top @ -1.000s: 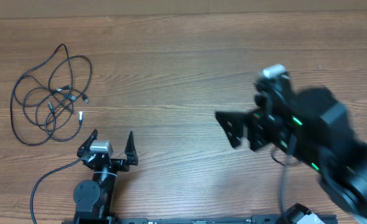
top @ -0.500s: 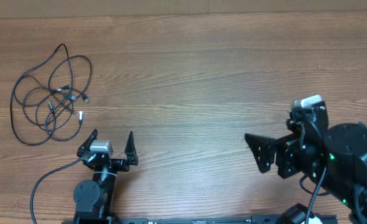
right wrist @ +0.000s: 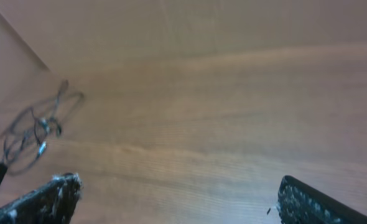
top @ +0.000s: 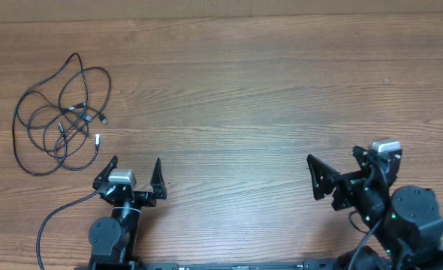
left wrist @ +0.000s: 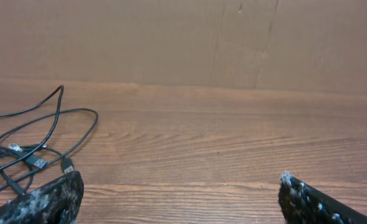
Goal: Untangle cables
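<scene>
**A:** Overhead view, and the wooden table [top: 229, 90] runs wide and bare through the middle and right. Where's the tangle?

**B:** Far left. The cables [top: 60, 120] lie in one loose heap of overlapping black loops, flat on the wood, with the small plugs gathered near the middle of the knot. One white-tipped plug [top: 97, 139] points toward the far side.

**A:** And the left gripper [top: 136, 160]?

**B:** It sits at the near edge with its jaws spread wide and nothing between them. The heap is just ahead of it and to its left, apart from both fingers. From the left wrist camera, the cables [left wrist: 40, 143] sit beyond the left fingertip [left wrist: 53, 199].

**A:** The right gripper [top: 332, 155]?

**B:** Spread wide too, empty, high at the near right, well apart from the cables, with open wood all the way between.

**A:** Edges?

**B:** The far edge meets a brown cardboard wall [left wrist: 171, 37]. A thicker black wire [top: 56, 217] curls from the left arm's base, near the lowest loop. The right wrist view is blurred, the tangle [right wrist: 37, 127] only a smudge at far left.
</scene>
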`<state>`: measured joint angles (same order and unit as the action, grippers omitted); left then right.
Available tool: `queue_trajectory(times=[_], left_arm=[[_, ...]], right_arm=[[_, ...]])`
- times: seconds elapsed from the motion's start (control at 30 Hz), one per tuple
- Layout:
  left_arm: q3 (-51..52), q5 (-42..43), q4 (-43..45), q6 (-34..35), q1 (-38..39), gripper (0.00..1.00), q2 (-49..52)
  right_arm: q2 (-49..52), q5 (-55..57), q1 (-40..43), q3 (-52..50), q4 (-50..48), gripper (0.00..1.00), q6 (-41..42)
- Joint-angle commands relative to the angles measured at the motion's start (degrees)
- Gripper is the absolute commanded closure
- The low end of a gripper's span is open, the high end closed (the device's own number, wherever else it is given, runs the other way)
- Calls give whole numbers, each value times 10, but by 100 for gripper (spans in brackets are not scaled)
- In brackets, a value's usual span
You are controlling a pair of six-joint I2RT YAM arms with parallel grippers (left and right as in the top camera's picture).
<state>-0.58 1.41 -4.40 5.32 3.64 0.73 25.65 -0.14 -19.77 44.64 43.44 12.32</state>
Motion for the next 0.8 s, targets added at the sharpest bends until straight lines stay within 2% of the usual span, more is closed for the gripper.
queue_trajectory(times=[0.0,0.1,0.37,0.6,0.77], left_arm=[[3,-4,0,-15,-3,1,-4],[3,-4,0,-15,-3,0,-4],[3,-4,0,-15,-3,0,-4],[3,-4,0,-15,-3,0,-4],[3,-4,0,-15,-3,1,-4]], right_arm=[[-53,-33,19,-72,-45,0,-9],[-108,-37,22,-143,-101,0,-14],[-202,-66,38,-216,-216,0,-95],[-234,-93,64,-266,-366,0,-144],[-235,-94,85,-334,-481,0,-143]])
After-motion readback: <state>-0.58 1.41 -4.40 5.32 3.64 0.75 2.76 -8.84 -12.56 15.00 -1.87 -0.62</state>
